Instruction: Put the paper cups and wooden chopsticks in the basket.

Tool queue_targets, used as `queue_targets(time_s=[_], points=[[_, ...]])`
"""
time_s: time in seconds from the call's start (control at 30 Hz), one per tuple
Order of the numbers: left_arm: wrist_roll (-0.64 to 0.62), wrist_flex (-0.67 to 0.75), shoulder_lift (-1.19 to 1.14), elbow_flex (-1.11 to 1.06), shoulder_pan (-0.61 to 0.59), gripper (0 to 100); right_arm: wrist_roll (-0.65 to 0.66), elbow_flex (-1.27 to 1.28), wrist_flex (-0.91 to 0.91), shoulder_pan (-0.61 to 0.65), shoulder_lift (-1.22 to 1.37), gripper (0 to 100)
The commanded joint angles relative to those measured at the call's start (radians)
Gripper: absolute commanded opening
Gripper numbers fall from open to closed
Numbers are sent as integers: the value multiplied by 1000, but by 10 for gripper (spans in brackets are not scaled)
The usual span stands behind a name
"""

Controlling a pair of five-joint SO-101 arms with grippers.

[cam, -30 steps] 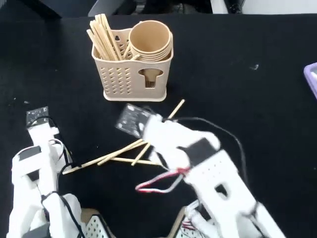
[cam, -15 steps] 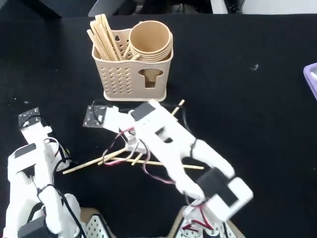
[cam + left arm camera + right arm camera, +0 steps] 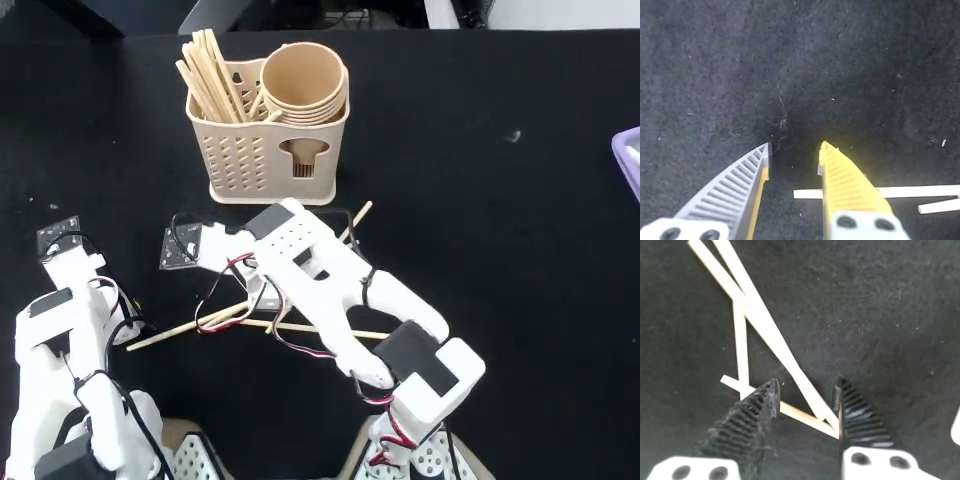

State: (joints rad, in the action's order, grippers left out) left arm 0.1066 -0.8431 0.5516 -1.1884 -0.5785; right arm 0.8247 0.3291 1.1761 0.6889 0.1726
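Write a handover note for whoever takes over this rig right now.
Left gripper: jaws open, low over the table, beside a loose chopstick.
Right gripper: jaws open, straddling the loose chopsticks.
Done: paper cups stacked in the basket, with some chopsticks.
To do: several loose chopsticks lie on the table in front of the basket.

The right arm (image 3: 310,270) hides the middle of the loose chopsticks (image 3: 170,333); at 3 o'clock a purple thing (image 3: 630,165) is cut off.
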Motion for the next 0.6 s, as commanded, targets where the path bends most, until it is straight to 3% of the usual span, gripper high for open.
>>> queue_targets(time_s=[0.0,0.17,0.33,0.57], points=[[-8,15,-11,28,-28,164,17,-70,58,15,-28,181],[-8,15,-12,27,-28,164,75,-71,49,55,25,181],[-6,14,-12,25,-28,164,77,-163,11,6,159,181],[-6,15,-12,25,-28,164,77,-305,144,0,300,167]])
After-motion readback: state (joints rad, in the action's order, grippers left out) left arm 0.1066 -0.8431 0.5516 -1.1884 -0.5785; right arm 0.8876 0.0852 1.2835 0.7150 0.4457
